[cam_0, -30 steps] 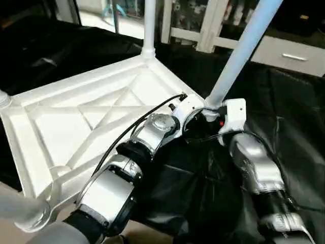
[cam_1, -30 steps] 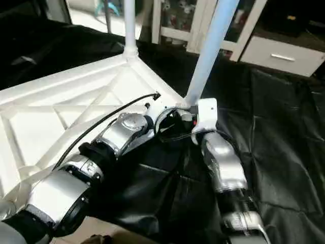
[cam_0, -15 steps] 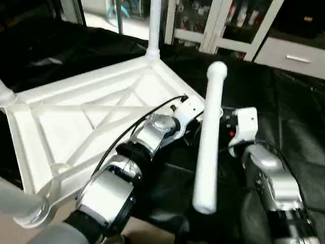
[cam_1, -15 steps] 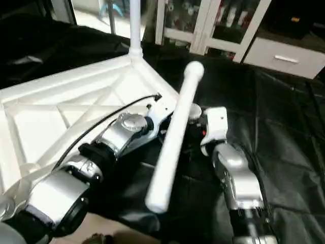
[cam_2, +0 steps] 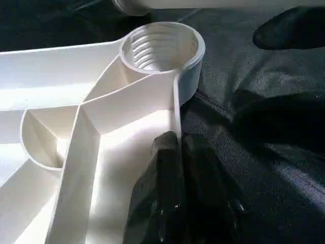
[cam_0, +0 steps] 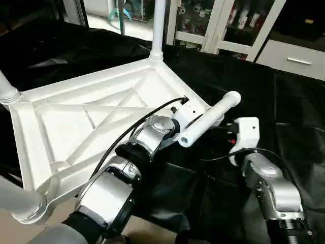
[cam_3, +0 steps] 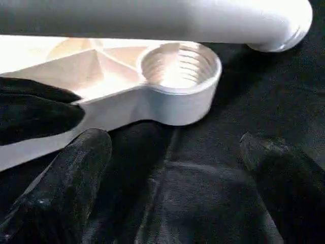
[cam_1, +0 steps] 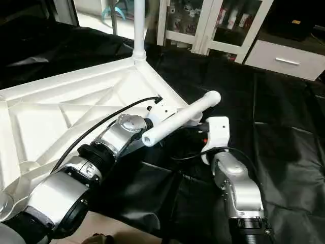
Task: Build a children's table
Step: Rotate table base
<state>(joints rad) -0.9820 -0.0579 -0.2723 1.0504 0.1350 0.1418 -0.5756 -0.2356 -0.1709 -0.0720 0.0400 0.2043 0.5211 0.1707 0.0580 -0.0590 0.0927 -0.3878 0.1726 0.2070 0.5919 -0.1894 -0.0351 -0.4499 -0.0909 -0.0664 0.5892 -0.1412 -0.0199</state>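
Lying tilted across the upturned tabletop's (cam_0: 76, 117) empty threaded corner socket (cam_2: 161, 48), a loose leg (cam_0: 208, 118) is resting (ungripped); left hand (cam_2: 177, 152) clenching the rim, right hand (cam_3: 172, 168) spread.

A wrinkled black cloth (cam_0: 284, 107) covers the desk, and on it lies the white tabletop (cam_0: 76, 122) with its X-ribbed underside up, three legs standing in its corner sockets, while a loose leg (cam_0: 205, 119) lies tilted across the empty threaded socket (cam_3: 180, 66) at its near corner.
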